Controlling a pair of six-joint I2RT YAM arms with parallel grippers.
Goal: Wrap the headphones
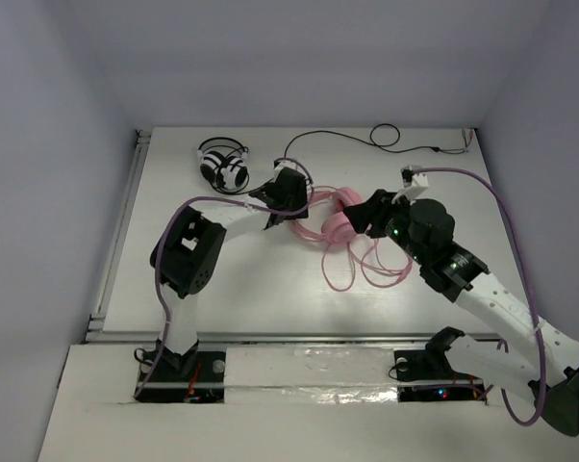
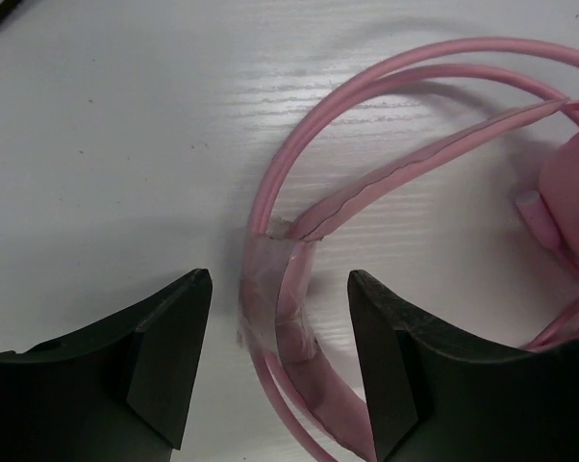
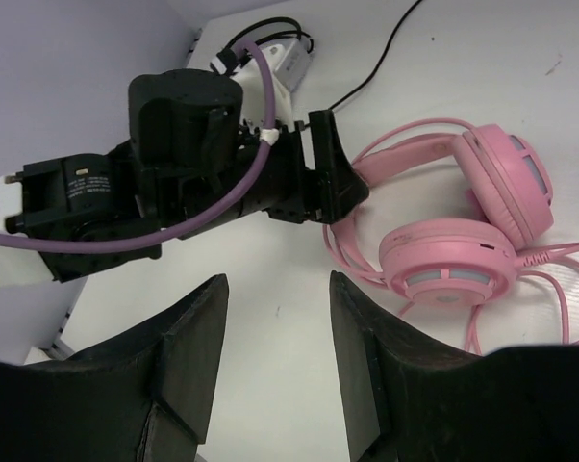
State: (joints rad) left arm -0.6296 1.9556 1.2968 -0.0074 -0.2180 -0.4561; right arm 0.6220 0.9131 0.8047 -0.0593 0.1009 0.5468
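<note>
The pink headphones (image 1: 341, 219) lie on the white table, earcups side by side, with the thin pink cable (image 1: 359, 269) in loose loops in front of them. My left gripper (image 1: 305, 204) is open at their left side. In the left wrist view its jaws (image 2: 278, 289) straddle the pink headband and cable strands (image 2: 288, 289), where a clear wrap binds them, without closing on them. My right gripper (image 1: 371, 212) is open and empty just right of the earcups. In the right wrist view (image 3: 277, 284) it hangs over bare table, with the earcups (image 3: 449, 265) to its right.
Smaller black-and-white headphones (image 1: 223, 165) lie at the back left. Their black cable (image 1: 386, 135) runs along the back edge towards a connector at the back right. The left arm's wrist (image 3: 203, 164) fills the left side of the right wrist view. Walls close in the table.
</note>
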